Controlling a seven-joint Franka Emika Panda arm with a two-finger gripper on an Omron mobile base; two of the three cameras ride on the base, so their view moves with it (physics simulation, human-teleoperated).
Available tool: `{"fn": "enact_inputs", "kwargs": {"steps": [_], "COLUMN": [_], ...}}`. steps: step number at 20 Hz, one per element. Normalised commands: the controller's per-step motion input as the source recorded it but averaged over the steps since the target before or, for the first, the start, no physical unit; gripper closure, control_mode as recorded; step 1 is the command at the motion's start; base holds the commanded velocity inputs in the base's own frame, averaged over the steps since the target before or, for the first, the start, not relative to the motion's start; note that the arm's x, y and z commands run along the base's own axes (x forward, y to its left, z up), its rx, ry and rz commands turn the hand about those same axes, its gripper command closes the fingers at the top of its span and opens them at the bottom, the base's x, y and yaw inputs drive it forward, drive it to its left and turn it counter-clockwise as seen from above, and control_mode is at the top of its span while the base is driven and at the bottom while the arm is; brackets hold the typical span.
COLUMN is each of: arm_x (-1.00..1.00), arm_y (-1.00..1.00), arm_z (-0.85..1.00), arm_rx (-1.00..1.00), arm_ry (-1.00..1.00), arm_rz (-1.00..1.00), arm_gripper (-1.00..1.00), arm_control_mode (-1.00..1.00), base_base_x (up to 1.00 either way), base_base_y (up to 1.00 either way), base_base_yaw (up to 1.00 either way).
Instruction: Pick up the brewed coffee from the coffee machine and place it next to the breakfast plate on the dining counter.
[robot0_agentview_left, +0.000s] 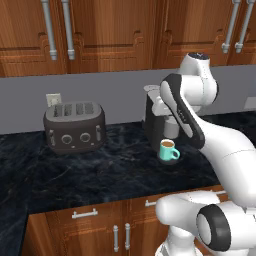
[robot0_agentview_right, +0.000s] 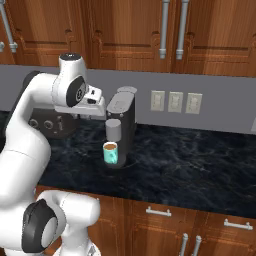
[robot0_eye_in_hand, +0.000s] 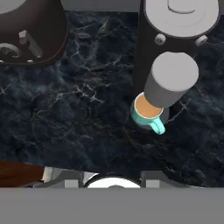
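Nearest, tool: raised above the counter (robot0_agentview_left: 75, 175), looking down on the machine; whether its fingers were apart could not be told.
Mug: brewed coffee (robot0_agentview_left: 168, 150) stood under the spout, handle outward for grasping.
Behind: coffee machine (robot0_agentview_right: 121, 122), toaster (robot0_agentview_left: 74, 126) beside.

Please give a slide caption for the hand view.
Small teal mug of light brown coffee under the dark grey coffee machine's silver spout.
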Motion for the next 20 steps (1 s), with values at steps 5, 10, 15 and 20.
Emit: {"fn": "enact_inputs", "kwargs": {"steps": [5, 10, 15, 20], "arm_x": [-0.46, -0.95, -0.31, 0.28], "arm_y": [-0.35, -0.98, -1.0, -0.54], "arm_z": [-0.23, -0.55, -0.93, -1.0], "arm_rx": [0.0, 0.0, 0.01, 0.0], "arm_ry": [-0.21, -0.67, -0.45, -0.16], "arm_rz": [0.01, 0.16, 0.32, 0.4], "arm_gripper": [-1.0, -1.0, -1.0, -1.0], "arm_control_mode": [-1.0, -1.0, -1.0, -1.0], "base_base_x": [0.0, 0.0, 0.0, 0.0], "base_base_y": [0.0, 0.0, 0.0, 0.0], "base_base_yaw": [0.0, 0.0, 0.0, 0.0]}}
